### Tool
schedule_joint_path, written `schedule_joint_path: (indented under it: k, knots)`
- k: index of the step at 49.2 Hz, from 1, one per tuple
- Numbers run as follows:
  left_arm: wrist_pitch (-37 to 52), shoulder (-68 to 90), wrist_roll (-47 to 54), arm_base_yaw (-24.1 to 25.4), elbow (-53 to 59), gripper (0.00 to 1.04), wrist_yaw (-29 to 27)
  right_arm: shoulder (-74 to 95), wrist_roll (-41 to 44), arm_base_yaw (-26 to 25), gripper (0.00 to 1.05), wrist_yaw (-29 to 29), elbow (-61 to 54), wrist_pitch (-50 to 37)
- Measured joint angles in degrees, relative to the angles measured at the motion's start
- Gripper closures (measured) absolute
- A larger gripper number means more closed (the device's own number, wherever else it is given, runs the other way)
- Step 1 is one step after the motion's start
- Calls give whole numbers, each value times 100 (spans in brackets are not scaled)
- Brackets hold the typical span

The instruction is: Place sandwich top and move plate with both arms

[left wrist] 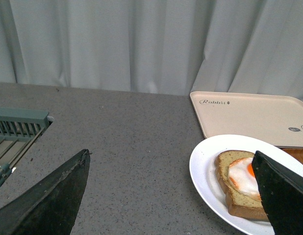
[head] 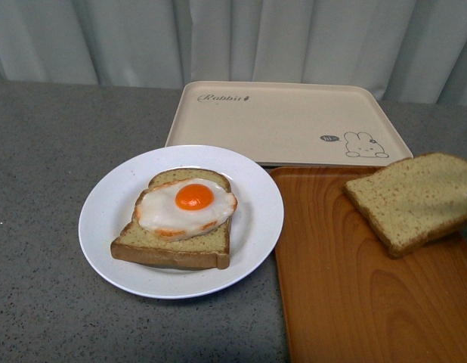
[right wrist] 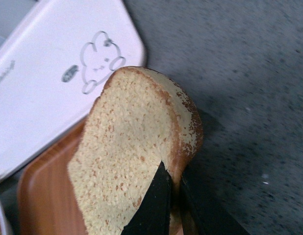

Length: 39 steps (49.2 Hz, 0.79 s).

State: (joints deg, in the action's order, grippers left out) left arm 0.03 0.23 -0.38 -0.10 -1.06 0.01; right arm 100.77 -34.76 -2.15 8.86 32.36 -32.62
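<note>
The sandwich top, a plain tan speckled bread slice with darker crust, hangs tilted above the orange wood-grain tray at the right edge. My right gripper is shut on its crust edge; in the front view only a dark sliver of it shows at the right border. The white plate sits left of centre and bears a bread slice with a fried egg. My left gripper is open and empty above the bare counter, with the plate beside its far finger.
A beige rabbit-print tray lies behind the plate, touching the orange tray's back edge. A grey-green rack stands at the counter's left in the left wrist view. White curtains close off the back. Grey speckled counter lies left of the plate.
</note>
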Motion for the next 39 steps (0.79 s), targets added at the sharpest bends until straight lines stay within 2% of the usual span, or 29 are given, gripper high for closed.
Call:
schedule_joint_path:
  k: [12, 39]
  knots:
    - [0, 0, 0, -2, 0, 6, 0, -664, -208, 575, 103, 321, 210, -485]
    - [0, 0, 0, 0, 0, 6, 0, -61, -450, 2159, 103, 227, 568, -1167]
